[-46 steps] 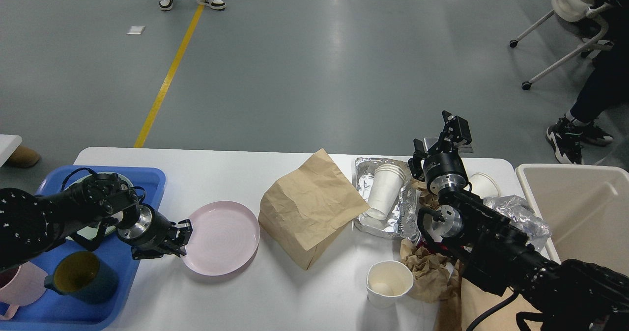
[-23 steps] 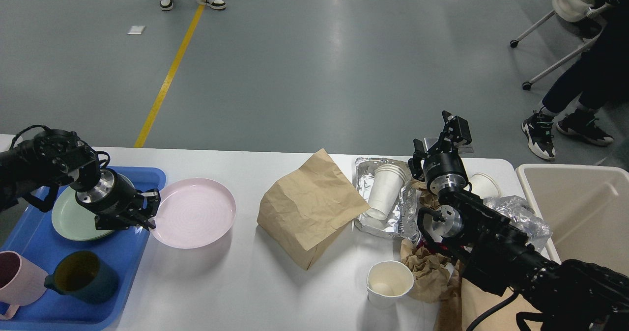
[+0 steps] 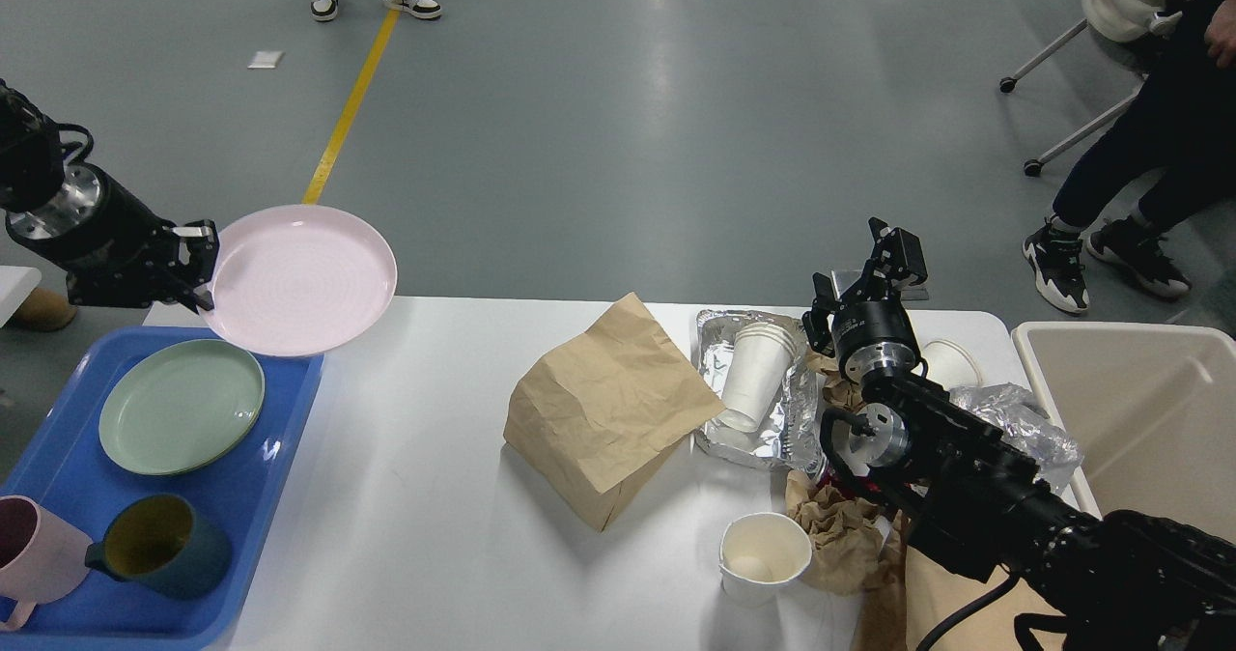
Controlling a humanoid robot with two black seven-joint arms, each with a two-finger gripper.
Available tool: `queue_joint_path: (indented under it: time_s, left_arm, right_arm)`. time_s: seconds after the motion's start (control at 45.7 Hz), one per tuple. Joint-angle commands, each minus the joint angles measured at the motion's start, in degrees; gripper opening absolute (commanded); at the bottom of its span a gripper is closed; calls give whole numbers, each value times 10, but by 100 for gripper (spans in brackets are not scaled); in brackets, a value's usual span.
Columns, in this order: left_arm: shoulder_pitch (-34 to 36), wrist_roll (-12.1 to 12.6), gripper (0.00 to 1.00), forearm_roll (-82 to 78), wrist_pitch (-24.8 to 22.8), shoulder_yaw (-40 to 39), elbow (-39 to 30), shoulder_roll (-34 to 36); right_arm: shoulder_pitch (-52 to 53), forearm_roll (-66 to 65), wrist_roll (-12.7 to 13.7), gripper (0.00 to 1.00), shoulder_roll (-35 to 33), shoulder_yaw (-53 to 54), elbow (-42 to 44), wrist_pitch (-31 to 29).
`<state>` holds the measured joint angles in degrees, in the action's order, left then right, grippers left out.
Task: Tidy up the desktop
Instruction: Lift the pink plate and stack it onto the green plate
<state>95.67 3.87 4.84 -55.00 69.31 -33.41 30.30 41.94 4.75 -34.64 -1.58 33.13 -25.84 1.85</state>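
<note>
The white desktop (image 3: 425, 535) spans the view. My left gripper (image 3: 198, 269) is shut on the rim of a pink plate (image 3: 301, 279) and holds it high above the table's far left corner, over the edge of the blue tray (image 3: 280, 448). My right gripper (image 3: 884, 265) is raised over the far right of the table with its fingers apart and empty. A brown paper bag (image 3: 608, 405), a foil tray (image 3: 806, 410) with stacked white cups (image 3: 758, 371), a single white paper cup (image 3: 765, 556) and crumpled brown paper (image 3: 845, 535) lie on the desktop.
The blue tray holds a green plate (image 3: 182, 405), a dark blue mug (image 3: 159, 547) and a pink mug (image 3: 29, 559). A beige bin (image 3: 1149, 419) stands at the right. Crumpled clear plastic (image 3: 1024, 424) lies by it. People and a chair are on the floor beyond.
My left gripper has lifted the pink plate off the table and carried it up and to the left, over the blue tray's edge. The right arm has not moved.
</note>
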Motion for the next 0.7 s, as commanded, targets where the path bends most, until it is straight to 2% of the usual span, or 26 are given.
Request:
queue_joint_path:
  time_s: [0.0, 0.153, 0.219, 0.525, 0.678]
  left_arm:
    - [14, 0, 0, 1, 0, -1, 0, 15]
    - [-3, -2, 0, 3, 0, 0, 12, 26]
    - [-35, -3, 0, 5, 0, 0, 33, 33]
    - [-211, -3, 0, 9, 0, -13, 261, 30]
    - [-277, -2, 0, 9, 0, -45, 325, 26]
  right_arm:
    - [0, 0, 0, 100, 0, 0, 0, 0]
    - [0, 0, 0, 100, 0, 0, 0, 0]
    - [0, 0, 0, 100, 0, 0, 0, 0]
    - [0, 0, 0, 100, 0, 0, 0, 0]
    - [0, 0, 0, 100, 0, 0, 0, 0]
